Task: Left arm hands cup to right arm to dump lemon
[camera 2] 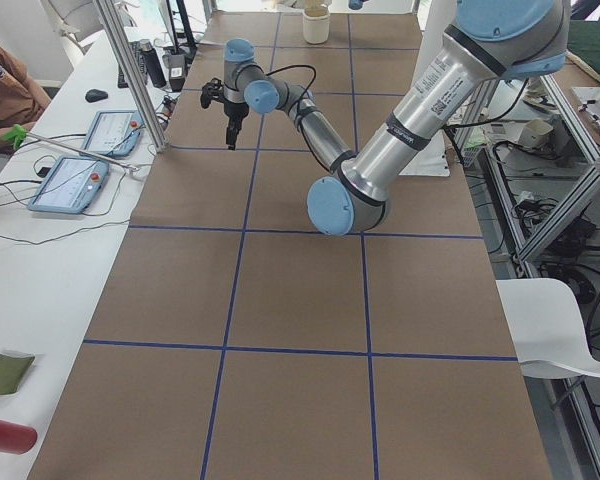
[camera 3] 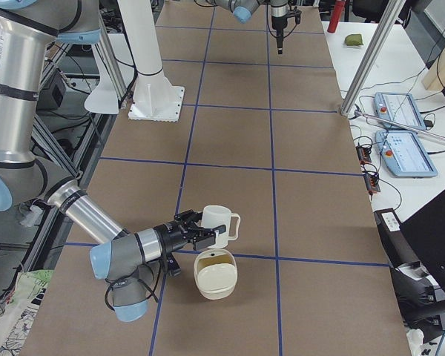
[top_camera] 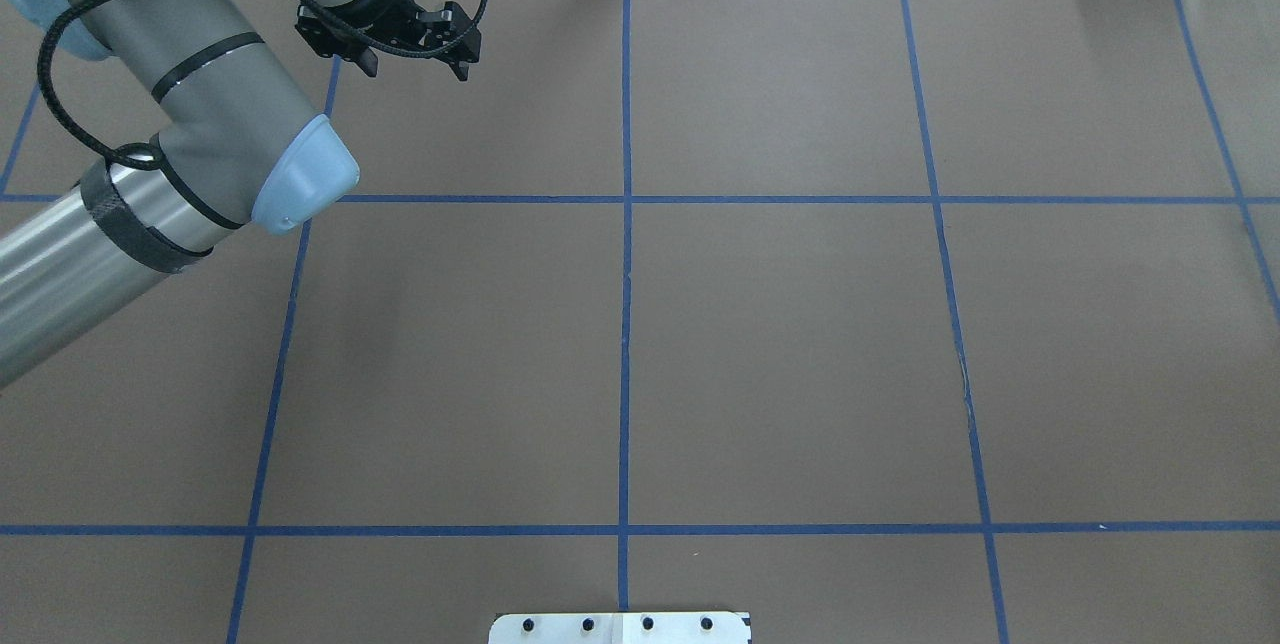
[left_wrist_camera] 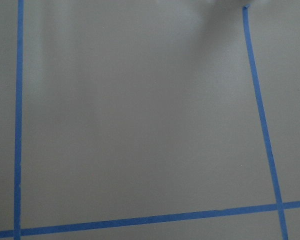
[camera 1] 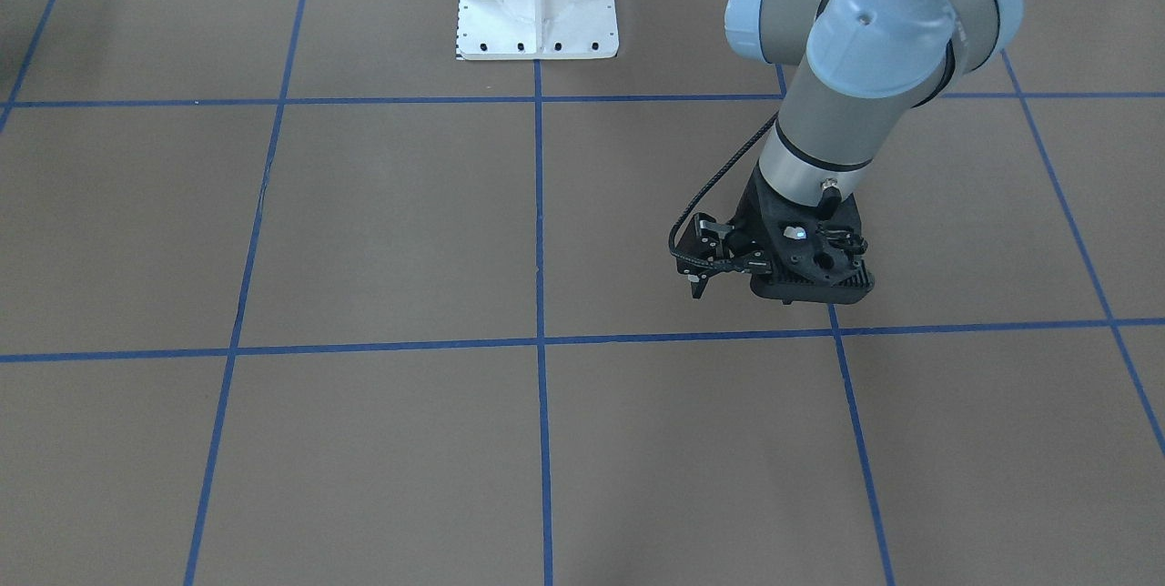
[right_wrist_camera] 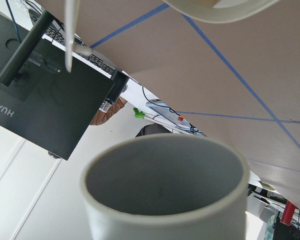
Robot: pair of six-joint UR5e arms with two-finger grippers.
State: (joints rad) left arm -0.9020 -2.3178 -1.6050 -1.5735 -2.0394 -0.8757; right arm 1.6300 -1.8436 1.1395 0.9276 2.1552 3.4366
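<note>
Judging handover done and dump likely done: cup [camera 3: 217, 225], upright and seemingly empty, at right gripper [camera 3: 200, 233] just beside bowl [camera 3: 215, 285], whose yellowish patch may be the lemon [camera 3: 216, 258]; left gripper [camera 2: 228, 140] well apart from bowl; left gripper is parted, right gripper most likely clamped on cup.

Matt, seemingly ceramic cup [right_wrist_camera: 165, 187]

The left gripper [top_camera: 408, 36] hangs over the far-left part of the brown table [top_camera: 780, 344], apparently pointing down, jaws visible under its wrist.
</note>
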